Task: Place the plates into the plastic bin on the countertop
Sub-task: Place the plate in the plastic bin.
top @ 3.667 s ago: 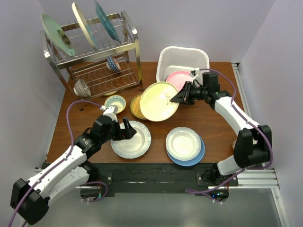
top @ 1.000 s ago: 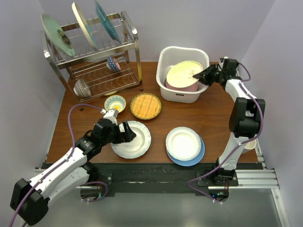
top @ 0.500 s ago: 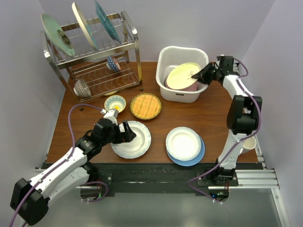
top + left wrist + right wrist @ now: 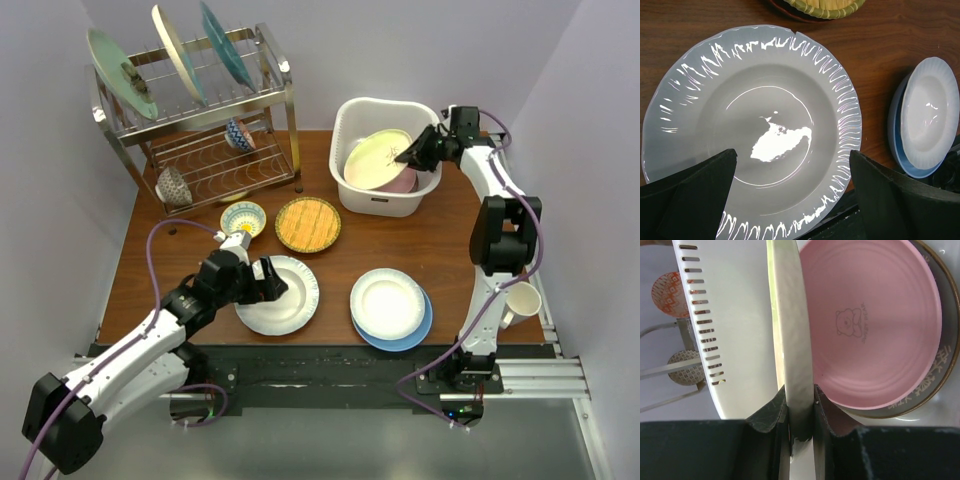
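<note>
The right gripper point(image 4: 413, 152) is closed on the rim of a pale yellow plate point(image 4: 376, 160). The plate is held tilted inside the white bin point(image 4: 386, 104), with its lower edge down among what is already stacked there. In the wrist view it is seen edge-on, pinched between the two pads, and a pink plate point(image 4: 875, 325) lies flat just beside it.

If the plate were let go at this tilt, it would likely drop onto the pink plate and could be chipped. It might also be left leaning on the bin wall instead of lying flat. Only a narrow strip of rim is gripped (a glazed one, probably slick), so the plate could pivot or slip before it is lowered. On the way out, the light bin could be snagged and dragged by the fingers.

The left gripper point(image 4: 268, 279) is spread wide over a white plate point(image 4: 755, 110) on the table point(image 4: 450, 250), and nothing is held. That plate lies flat, so it could be pushed along rather than lifted.
</note>
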Robot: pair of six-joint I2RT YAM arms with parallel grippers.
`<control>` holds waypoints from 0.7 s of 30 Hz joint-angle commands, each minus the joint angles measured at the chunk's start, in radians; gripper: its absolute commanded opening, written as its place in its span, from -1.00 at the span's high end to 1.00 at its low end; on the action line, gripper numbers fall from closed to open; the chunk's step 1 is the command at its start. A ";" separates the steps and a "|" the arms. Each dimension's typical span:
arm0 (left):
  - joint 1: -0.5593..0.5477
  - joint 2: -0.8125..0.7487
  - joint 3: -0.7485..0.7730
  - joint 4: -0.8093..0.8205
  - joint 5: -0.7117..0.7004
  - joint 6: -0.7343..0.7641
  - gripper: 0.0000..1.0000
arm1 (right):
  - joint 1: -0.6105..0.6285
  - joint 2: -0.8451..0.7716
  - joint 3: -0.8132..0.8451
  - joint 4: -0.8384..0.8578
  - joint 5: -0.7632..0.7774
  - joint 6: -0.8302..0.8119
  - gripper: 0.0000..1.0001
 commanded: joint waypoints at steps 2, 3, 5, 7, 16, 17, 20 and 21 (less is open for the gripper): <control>-0.002 0.001 0.007 0.035 0.005 0.015 -1.00 | 0.005 -0.013 0.084 -0.033 -0.011 -0.057 0.75; -0.001 -0.002 0.006 0.035 0.003 0.015 -1.00 | 0.005 -0.013 0.090 -0.053 0.000 -0.062 0.73; -0.001 -0.004 0.006 0.033 0.003 0.013 -1.00 | 0.030 -0.009 0.106 -0.084 0.037 -0.089 0.70; -0.001 -0.004 0.004 0.033 -0.001 0.013 -1.00 | 0.032 0.007 0.138 -0.130 0.054 -0.115 0.66; -0.001 -0.008 -0.001 0.030 0.002 0.012 -1.00 | 0.038 0.044 0.178 -0.173 0.060 -0.140 0.36; -0.001 -0.011 0.001 0.027 -0.001 0.012 -1.00 | 0.039 0.047 0.178 -0.176 0.064 -0.141 0.35; -0.001 -0.020 -0.001 0.021 -0.001 0.012 -1.00 | 0.047 0.045 0.178 -0.185 0.086 -0.155 0.20; -0.001 -0.022 -0.001 0.020 -0.003 0.013 -1.00 | 0.048 0.044 0.176 -0.184 0.087 -0.157 0.17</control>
